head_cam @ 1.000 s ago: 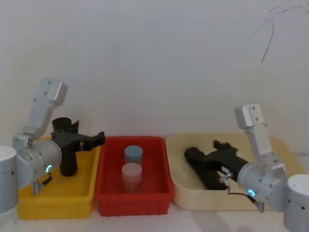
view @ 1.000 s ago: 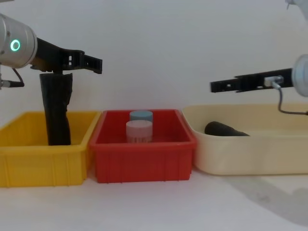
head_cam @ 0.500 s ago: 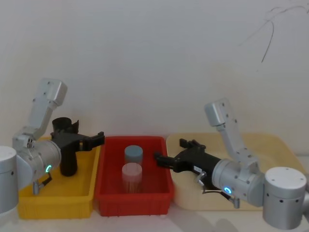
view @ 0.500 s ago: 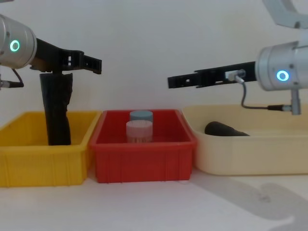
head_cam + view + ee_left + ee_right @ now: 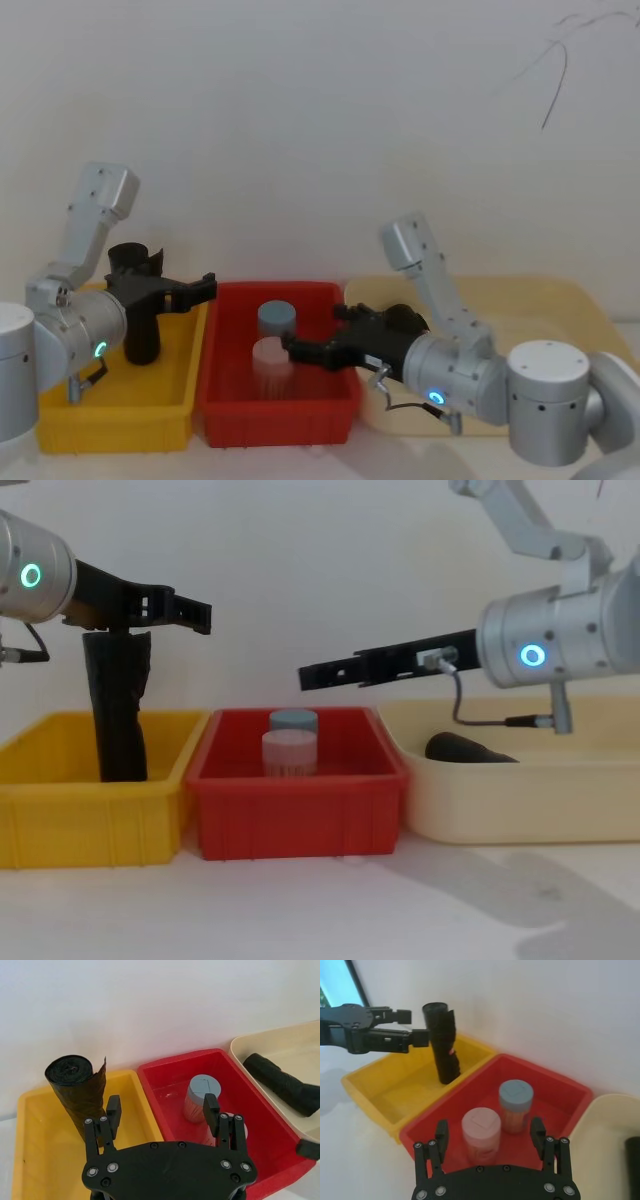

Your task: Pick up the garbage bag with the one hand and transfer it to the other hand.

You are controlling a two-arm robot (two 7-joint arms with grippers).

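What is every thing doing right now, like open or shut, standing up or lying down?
garbage bag: standing upright in the yellow bin, not gripped.
left gripper: open, beside the garbage bag's top.
right gripper: open, above the red bin.
blue-lidded jar: upright, lid on.
pink-lidded jar: upright, lid on.
black roll: lying in the cream tray.

left gripper (image 5: pixel 207 287) spread, level; right gripper (image 5: pixel 291 350) spread, reaching leftward
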